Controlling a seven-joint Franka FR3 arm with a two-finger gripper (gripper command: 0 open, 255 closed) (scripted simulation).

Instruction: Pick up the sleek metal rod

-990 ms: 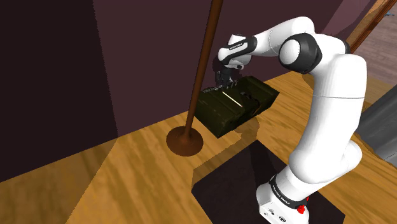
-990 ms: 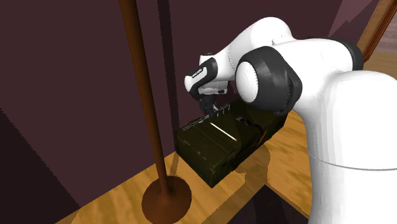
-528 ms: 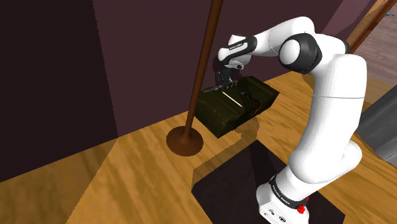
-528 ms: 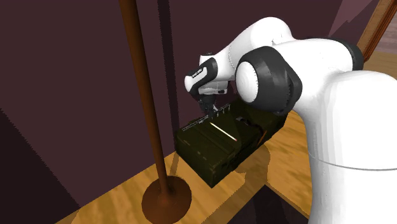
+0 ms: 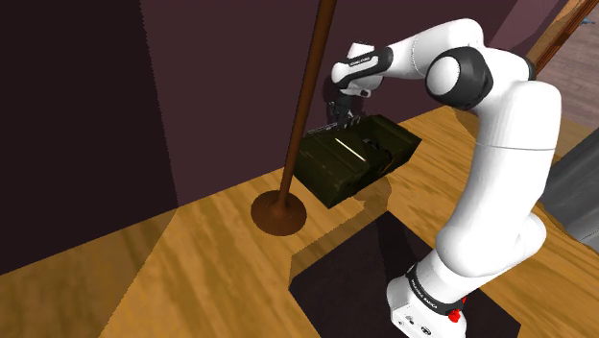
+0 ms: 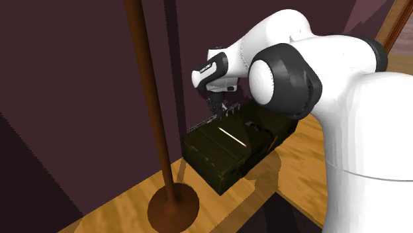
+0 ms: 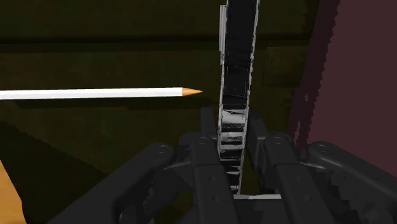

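Observation:
A thin dark metal rod (image 7: 236,83) with a ridged, shiny face is clasped between my black fingers. My gripper (image 7: 234,159) is shut on it. In the second exterior view the rod (image 6: 215,118) hangs as a slim dark strip under the gripper (image 6: 217,106), a little above the dark olive crate (image 6: 225,149). In the shoulder view the gripper (image 5: 338,113) hovers over the crate's (image 5: 355,158) far corner, close to the dark wall.
A white pencil (image 7: 95,93) lies on the crate lid (image 6: 230,136). A brown pole with a round base (image 5: 279,213) stands on the wooden floor just beside the crate. The black stand (image 5: 365,278) is at the lower right.
The gripper has risen with the rod in it, lifting the rod off the crate lid. The crate and the pencil have not moved.

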